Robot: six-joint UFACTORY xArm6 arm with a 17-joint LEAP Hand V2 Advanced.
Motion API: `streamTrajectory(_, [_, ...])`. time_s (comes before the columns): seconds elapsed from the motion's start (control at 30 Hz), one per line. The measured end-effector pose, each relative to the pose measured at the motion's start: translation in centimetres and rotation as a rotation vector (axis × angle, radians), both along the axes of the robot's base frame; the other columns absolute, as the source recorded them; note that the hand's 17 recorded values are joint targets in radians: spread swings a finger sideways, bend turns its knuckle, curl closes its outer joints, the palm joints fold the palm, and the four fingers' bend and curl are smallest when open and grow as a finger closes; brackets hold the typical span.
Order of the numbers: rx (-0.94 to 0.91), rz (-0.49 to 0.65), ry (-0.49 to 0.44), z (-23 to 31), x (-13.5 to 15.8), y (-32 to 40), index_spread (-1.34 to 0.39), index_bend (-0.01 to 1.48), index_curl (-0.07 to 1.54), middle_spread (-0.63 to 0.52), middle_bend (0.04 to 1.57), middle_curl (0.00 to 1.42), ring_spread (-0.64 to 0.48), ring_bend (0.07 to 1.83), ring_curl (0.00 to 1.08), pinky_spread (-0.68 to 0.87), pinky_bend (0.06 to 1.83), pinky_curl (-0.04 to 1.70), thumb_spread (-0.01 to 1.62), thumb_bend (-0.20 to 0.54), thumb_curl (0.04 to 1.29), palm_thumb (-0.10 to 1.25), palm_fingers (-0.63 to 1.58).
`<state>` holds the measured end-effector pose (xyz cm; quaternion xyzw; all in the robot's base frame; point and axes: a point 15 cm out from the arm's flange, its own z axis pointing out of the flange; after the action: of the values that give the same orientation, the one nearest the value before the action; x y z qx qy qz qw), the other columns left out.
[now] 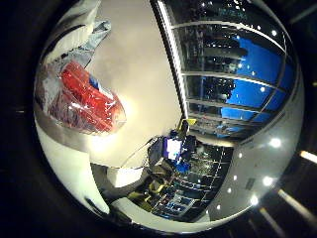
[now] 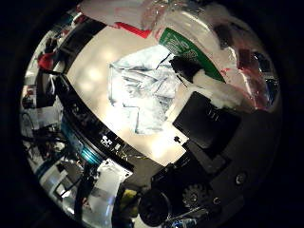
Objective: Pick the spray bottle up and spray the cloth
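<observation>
**Bottle in hand above the cloth**

Your hand [image 2: 209, 142] has its fingers curled round the spray bottle [image 2: 199, 52], held close against the palm. The crumpled cloth [image 2: 142, 95] lies on the white table [image 2: 95, 61], below the bottle.

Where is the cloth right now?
The thumb-side palm view shows the crumpled grey cloth lying on the white table, below the spray bottle close to the hand.

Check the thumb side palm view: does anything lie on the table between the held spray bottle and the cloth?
No. In the thumb side palm view, only bare white table lies between the spray bottle, gripped in the hand, and the crumpled cloth.
</observation>
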<state>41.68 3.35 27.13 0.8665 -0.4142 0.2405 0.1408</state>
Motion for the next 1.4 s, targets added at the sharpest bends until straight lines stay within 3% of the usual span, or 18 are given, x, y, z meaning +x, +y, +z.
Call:
streamTrajectory(0.2, [0.100,-0.072,0.015,-0.3,-0.1,0.6,-0.20,1.20,0.79,-0.10,1.38,0.70,-0.21,1.38,0.77,-0.14,1.01,1.55,0.64,-0.020,0.89,1.01,1.12])
streamTrajectory(0.4, [0.386,-0.146,0.041,2.1,0.2,5.0,-0.20,1.20,0.80,-0.10,1.38,0.70,-0.21,1.38,0.77,-0.14,1.01,1.55,0.63,-0.021,0.89,1.01,1.12])
streamTrajectory(0.63, [0.687,-0.142,0.056,6.2,0.5,11.0,-0.20,1.20,0.80,-0.10,1.38,0.71,-0.21,1.38,0.78,-0.14,1.01,1.55,0.63,-0.021,0.89,1.01,1.12])
streamTrajectory(0.93, [0.970,-0.026,0.043,8.0,0.1,19.8,-0.20,1.20,0.80,-0.10,1.38,0.71,-0.21,1.38,0.78,-0.14,1.01,1.55,0.63,-0.020,0.89,1.02,1.13])
streamTrajectory(1.4, [1.183,0.191,0.109,2.9,-5.6,31.8,-0.20,1.20,0.80,-0.10,1.37,0.71,-0.21,1.38,0.78,-0.14,1.01,1.55,0.63,-0.020,0.90,1.01,1.13])
